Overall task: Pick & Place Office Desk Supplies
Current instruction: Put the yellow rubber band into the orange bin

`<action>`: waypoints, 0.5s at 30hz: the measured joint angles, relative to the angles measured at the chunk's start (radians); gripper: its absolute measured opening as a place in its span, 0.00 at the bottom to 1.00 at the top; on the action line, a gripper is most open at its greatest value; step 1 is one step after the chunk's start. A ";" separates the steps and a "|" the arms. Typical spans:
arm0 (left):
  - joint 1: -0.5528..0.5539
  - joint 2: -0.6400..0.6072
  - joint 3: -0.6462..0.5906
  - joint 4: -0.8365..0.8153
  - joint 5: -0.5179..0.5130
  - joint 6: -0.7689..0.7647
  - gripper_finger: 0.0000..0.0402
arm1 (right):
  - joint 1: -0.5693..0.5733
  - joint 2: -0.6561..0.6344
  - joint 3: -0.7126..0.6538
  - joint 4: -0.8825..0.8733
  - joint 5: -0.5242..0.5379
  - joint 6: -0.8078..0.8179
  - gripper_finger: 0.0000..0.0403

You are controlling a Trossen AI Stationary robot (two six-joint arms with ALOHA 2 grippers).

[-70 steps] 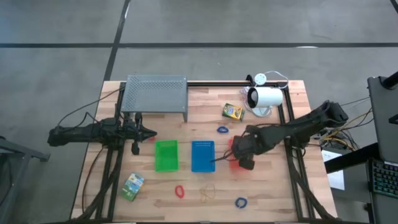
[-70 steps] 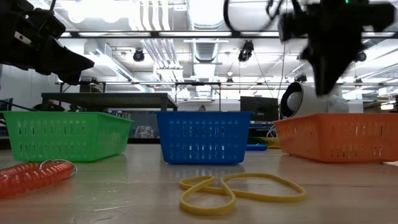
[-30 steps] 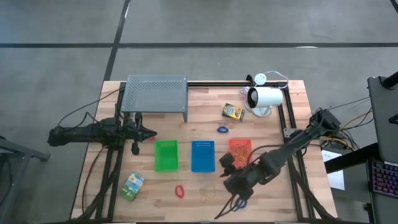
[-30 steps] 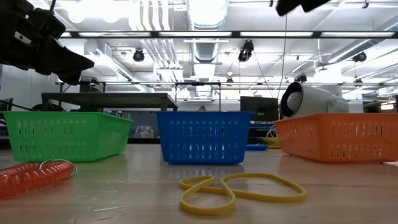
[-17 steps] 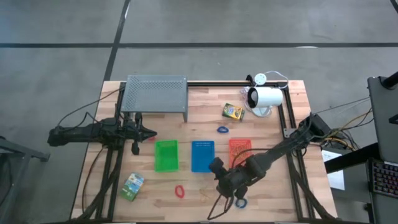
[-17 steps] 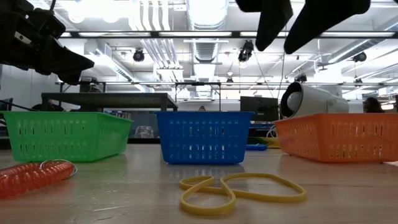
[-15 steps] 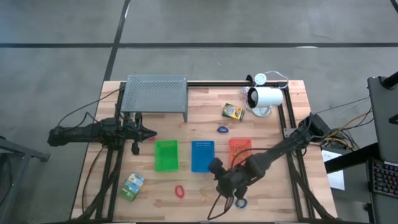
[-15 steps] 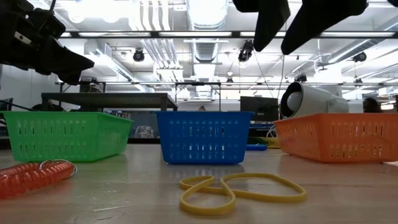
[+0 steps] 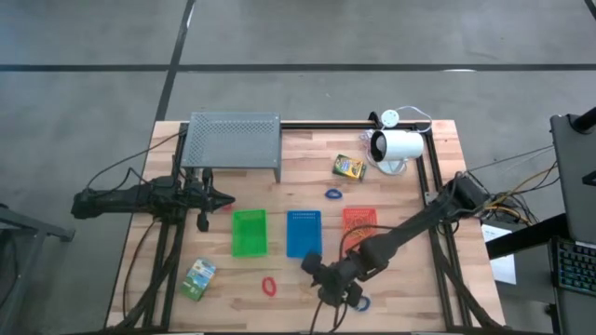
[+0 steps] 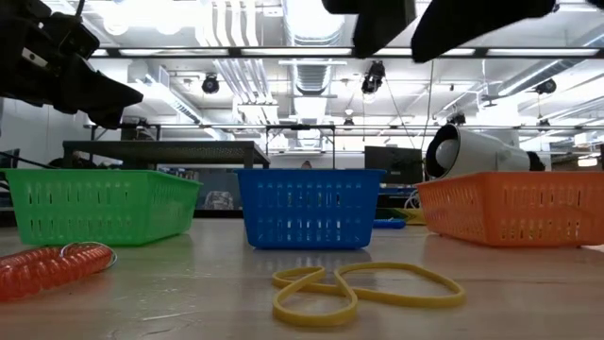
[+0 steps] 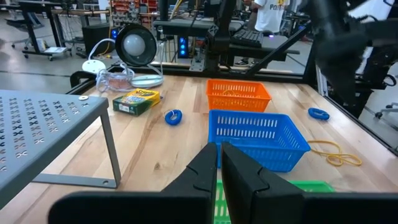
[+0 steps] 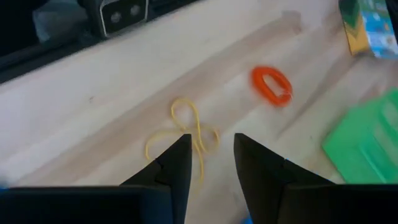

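Two open fingers (image 12: 177, 163) above rubber band (image 12: 180, 134)

- Wooden slatted table (image 9: 307, 154), pale butcher-block top, seen from straight above.
- Grey perforated rack (image 9: 234, 141) at 11 o'clock, standing on thin legs.
- White cylindrical device (image 9: 398, 146) at 1 o'clock, with a yellow-green crayon box (image 9: 349, 167) just beside it toward centre.
- Blue elastic loop (image 9: 333, 194) near centre.
- Green basket (image 9: 249, 232), blue basket (image 9: 304, 228) and orange basket (image 9: 359, 220) in a row across the middle, apart from one another.
- Second crayon box (image 9: 197, 278) at 8 o'clock.
- Red elastic loop (image 9: 269, 286) at 7 o'clock.
- Yellow rubber band (image 10: 363, 286) at 6 o'clock, lying flat in a twisted figure.
- Second blue loop (image 9: 360, 302) at 5 o'clock, partly hidden.
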 joint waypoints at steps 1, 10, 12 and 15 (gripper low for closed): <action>0.000 0.000 0.000 0.000 0.000 0.000 0.07 | 0.000 0.016 0.000 0.029 -0.009 -0.010 0.30; 0.000 0.000 0.000 0.000 0.000 0.000 0.07 | 0.011 0.167 0.058 0.089 -0.026 -0.034 0.29; 0.000 0.000 0.000 0.000 0.000 0.000 0.07 | 0.014 0.196 0.084 0.082 -0.027 -0.034 0.30; 0.000 0.000 0.000 0.000 0.000 0.000 0.07 | 0.015 0.220 0.120 0.070 -0.031 -0.033 0.31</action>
